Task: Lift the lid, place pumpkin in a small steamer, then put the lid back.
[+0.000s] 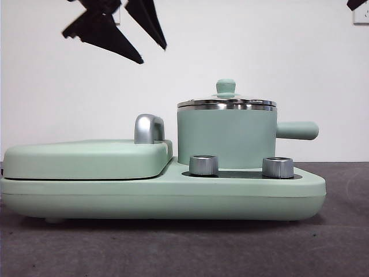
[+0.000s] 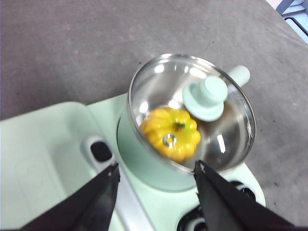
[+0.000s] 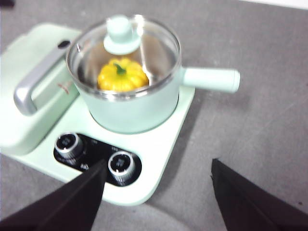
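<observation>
Pumpkin [image 3: 122,74] inside lidded steamer [image 1: 226,138]

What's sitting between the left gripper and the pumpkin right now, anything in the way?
Yes. The lid sits closed on the small steamer, and the pumpkin lies inside under the glass. The left gripper hangs open above, apart from the pot, so the lid covers the pumpkin from it.

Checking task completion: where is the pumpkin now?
The pumpkin sits inside the small steamer, under the glass lid, seen through it in both wrist views.
</observation>
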`<action>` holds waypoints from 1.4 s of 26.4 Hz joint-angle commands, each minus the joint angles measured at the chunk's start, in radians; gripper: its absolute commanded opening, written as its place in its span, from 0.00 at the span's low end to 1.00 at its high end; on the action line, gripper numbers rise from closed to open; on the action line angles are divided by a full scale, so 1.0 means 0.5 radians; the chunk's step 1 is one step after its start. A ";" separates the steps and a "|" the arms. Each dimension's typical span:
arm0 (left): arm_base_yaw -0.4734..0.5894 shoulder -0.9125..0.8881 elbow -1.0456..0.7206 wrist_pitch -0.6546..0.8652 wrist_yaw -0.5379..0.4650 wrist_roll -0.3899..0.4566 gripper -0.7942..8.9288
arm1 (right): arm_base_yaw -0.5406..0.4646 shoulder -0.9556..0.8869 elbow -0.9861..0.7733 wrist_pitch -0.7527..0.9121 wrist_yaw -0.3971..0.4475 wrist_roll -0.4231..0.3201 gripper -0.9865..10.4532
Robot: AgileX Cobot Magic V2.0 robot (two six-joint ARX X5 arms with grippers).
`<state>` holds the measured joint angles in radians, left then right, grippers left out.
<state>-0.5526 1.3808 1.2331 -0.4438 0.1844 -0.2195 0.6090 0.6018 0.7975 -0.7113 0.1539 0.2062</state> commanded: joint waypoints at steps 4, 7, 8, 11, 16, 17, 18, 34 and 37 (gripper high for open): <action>0.024 -0.274 -0.227 -0.167 -0.004 0.071 0.34 | 0.018 0.010 0.013 0.045 -0.002 -0.018 0.38; 0.045 -0.481 -0.419 -0.177 -0.004 0.034 0.34 | 0.018 0.010 0.013 0.045 -0.004 -0.018 0.38; 0.053 -0.549 -0.480 -0.179 -0.004 0.003 0.34 | 0.018 0.010 0.013 0.044 -0.012 -0.018 0.38; 0.085 -0.744 -0.632 -0.193 -0.022 -0.066 0.34 | 0.018 0.011 0.013 0.043 -0.049 -0.018 0.38; 0.138 -1.094 -0.818 -0.284 -0.211 -0.187 0.34 | 0.018 0.063 0.013 0.030 -0.132 -0.017 0.38; 0.143 -1.158 -0.840 -0.305 -0.252 -0.214 0.34 | 0.018 0.080 0.013 0.030 -0.155 -0.018 0.38; 0.146 -1.209 -0.852 -0.328 -0.287 -0.235 0.34 | 0.018 0.098 0.013 0.031 -0.169 -0.018 0.38; 0.151 -1.448 -0.859 -0.632 -0.391 -0.250 0.08 | 0.018 0.173 0.016 0.047 -0.187 -0.031 0.11; 0.149 -1.451 -0.858 -0.624 -0.359 -0.251 0.09 | 0.021 0.172 0.024 0.050 -0.248 -0.016 0.10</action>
<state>-0.4725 0.6529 0.7971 -0.7666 -0.0006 -0.3458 0.6090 0.6834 0.7975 -0.6888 0.0391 0.1997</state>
